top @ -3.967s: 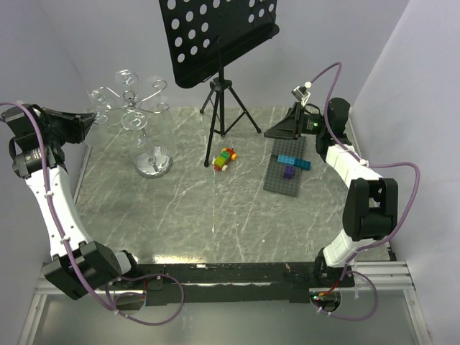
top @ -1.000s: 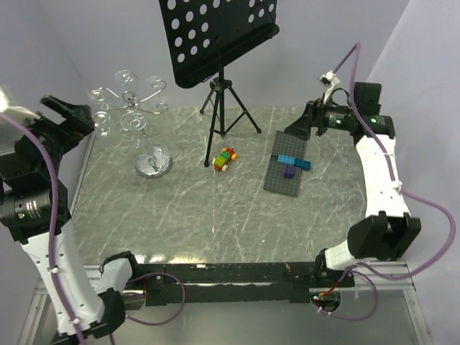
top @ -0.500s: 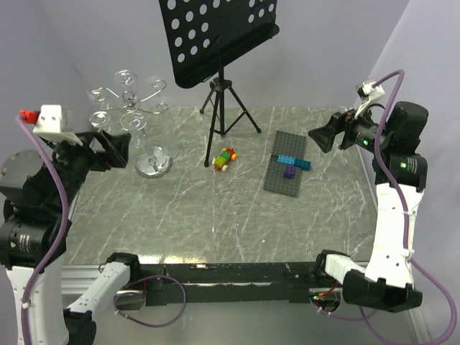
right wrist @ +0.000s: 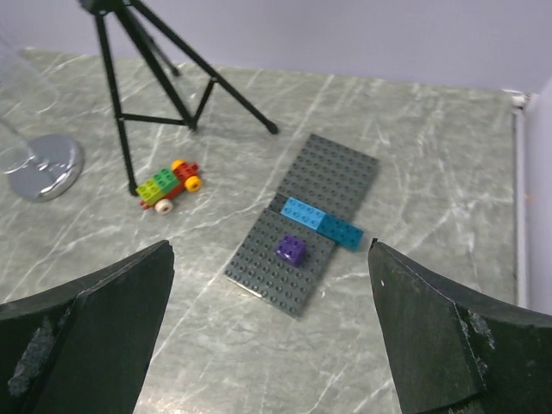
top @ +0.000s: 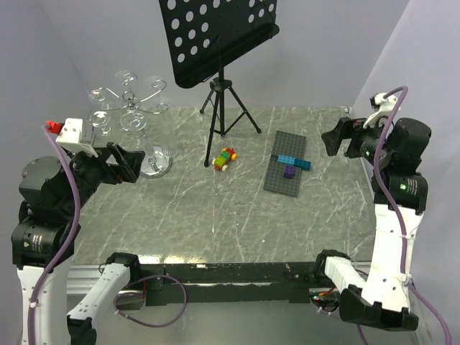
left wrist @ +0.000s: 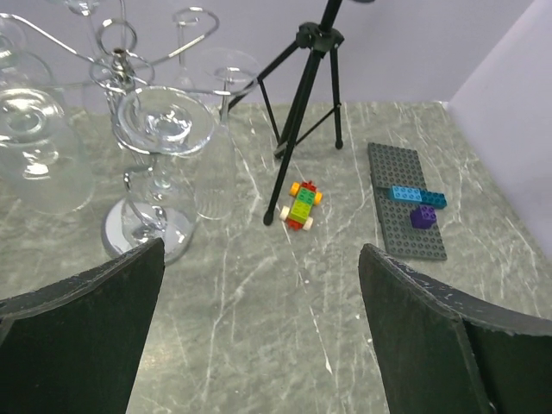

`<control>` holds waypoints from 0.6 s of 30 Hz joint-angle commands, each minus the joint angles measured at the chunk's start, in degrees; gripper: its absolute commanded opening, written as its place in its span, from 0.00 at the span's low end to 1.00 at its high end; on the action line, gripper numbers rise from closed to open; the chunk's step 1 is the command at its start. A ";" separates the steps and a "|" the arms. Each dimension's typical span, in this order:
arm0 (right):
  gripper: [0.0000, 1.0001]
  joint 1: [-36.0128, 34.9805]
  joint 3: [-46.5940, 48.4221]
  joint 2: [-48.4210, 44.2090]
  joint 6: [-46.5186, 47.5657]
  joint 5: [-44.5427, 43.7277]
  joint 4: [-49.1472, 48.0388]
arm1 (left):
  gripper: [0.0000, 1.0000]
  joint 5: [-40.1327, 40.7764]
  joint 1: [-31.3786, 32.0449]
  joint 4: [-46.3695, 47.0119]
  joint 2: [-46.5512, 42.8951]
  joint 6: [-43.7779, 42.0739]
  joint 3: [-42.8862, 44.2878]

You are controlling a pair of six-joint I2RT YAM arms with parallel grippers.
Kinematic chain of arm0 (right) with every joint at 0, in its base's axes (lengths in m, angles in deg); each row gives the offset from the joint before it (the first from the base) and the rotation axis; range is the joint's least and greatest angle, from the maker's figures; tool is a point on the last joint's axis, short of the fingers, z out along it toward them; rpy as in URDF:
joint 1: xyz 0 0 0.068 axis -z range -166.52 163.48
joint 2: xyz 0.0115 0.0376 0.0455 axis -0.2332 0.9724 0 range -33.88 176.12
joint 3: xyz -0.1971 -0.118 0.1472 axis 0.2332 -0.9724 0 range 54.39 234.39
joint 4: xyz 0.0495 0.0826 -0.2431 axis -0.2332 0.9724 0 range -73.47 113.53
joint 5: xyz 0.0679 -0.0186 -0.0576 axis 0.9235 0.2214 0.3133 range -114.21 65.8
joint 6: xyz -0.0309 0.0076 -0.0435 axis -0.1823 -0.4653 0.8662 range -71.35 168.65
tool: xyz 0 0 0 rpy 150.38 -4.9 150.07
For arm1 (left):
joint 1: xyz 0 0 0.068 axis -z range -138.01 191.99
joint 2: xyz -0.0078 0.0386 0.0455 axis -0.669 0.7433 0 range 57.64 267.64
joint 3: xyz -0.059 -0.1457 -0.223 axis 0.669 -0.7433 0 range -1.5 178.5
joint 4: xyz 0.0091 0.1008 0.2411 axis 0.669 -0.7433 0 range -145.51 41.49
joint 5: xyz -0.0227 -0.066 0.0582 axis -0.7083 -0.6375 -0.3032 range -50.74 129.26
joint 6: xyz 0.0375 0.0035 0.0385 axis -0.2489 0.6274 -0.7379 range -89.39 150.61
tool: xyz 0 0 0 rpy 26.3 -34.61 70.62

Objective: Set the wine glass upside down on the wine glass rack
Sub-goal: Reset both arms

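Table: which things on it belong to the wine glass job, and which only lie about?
Job: wine glass rack; wine glasses hanging on it.
Lying about: music stand; toy car; grey brick plate.

no legible text, label, brand, number or sign showed in any of the three views
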 commanded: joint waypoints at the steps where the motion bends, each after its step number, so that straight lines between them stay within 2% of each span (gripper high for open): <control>1: 1.00 0.28 -2.57 -3.99 -2.15 -7.53 -1.47 | 0.97 -1.39 0.16 2.46 -1.59 2.48 -2.38; 6: 1.00 0.28 -7.67 -8.65 -1.45 -8.95 -4.55 | 0.97 -0.77 0.16 4.57 -3.70 4.06 -6.51; 18: 1.00 0.28 -10.84 -11.21 -0.83 -11.93 -2.36 | 0.97 0.55 0.16 7.12 -5.81 8.63 -11.96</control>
